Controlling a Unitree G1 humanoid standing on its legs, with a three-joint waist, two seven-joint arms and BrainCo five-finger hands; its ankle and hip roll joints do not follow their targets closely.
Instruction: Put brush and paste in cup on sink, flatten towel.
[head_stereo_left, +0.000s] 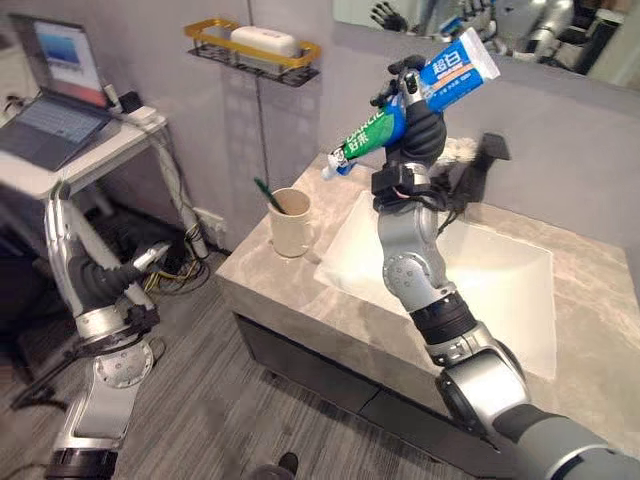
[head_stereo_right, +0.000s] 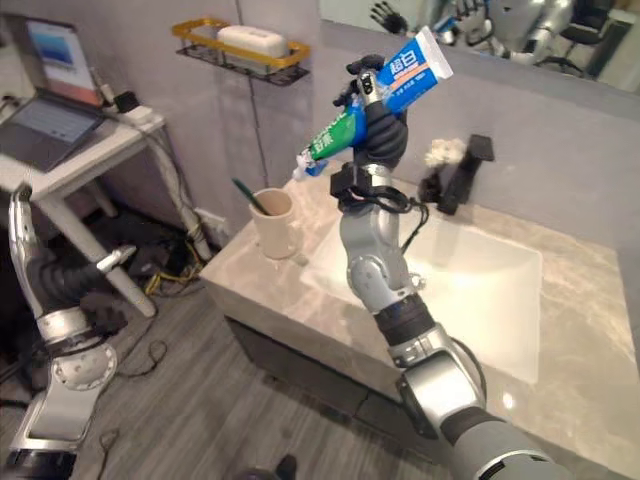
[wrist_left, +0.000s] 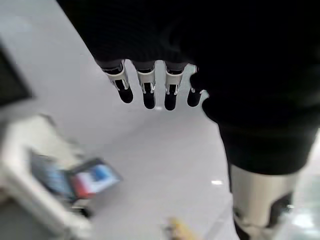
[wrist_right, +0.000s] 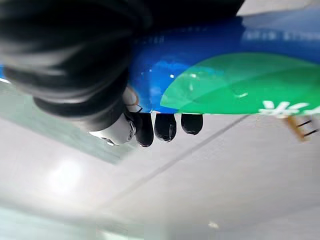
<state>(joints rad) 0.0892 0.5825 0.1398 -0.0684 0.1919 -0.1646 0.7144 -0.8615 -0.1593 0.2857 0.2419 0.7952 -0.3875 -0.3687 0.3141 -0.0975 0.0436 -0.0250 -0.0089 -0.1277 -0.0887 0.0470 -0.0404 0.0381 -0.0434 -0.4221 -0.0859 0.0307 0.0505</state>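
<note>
A: Right hand (head_stereo_left: 415, 120) first, it's closest to the head camera on that raised arm. Fingers wrapped around the toothpaste tube (head_stereo_left: 400, 112), firm hold mid-body.

B: Tube orientation?

A: Tilted, cap end pointing down toward the cup (head_stereo_left: 291, 221), crimped end up near the mirror (head_stereo_left: 560, 35). Held high over the sink basin (head_stereo_left: 500, 280), not yet above the cup. My guess: the height keeps it clear of the rim before lowering cap-first.

B: Right wrist view agrees?

A: Yes, dark fingertips (wrist_right: 165, 127) curl under the blue-green tube body.

B: Cup contents?

A: Beige cup stands on the counter (head_stereo_left: 260, 275) just beside the basin's left corner. Green toothbrush (head_stereo_left: 268, 194) already leans inside, handle sticking out. So the brush part looks done, paste pending.

B: Left hand?

A: Left hand (wrist_left: 150, 85) is raised and well apart from the counter, out by the white desk (head_stereo_left: 95, 150) with the laptop (head_stereo_left: 55, 95). Fingers straight and relaxed in its wrist view, holding nothing. Empty, but on the move.

B: Towel?

A: Can't pick one out for sure. Something pale sits by the black faucet (head_stereo_left: 480, 165), too unclear to call.

B: Anything else?

A: Yellow-rimmed wall shelf (head_stereo_left: 250, 45) with a white item on it, above the cup. Not relevant.

B: Risk?

A: Narrow cup with the brush already in, so the tube could knock it.
</note>
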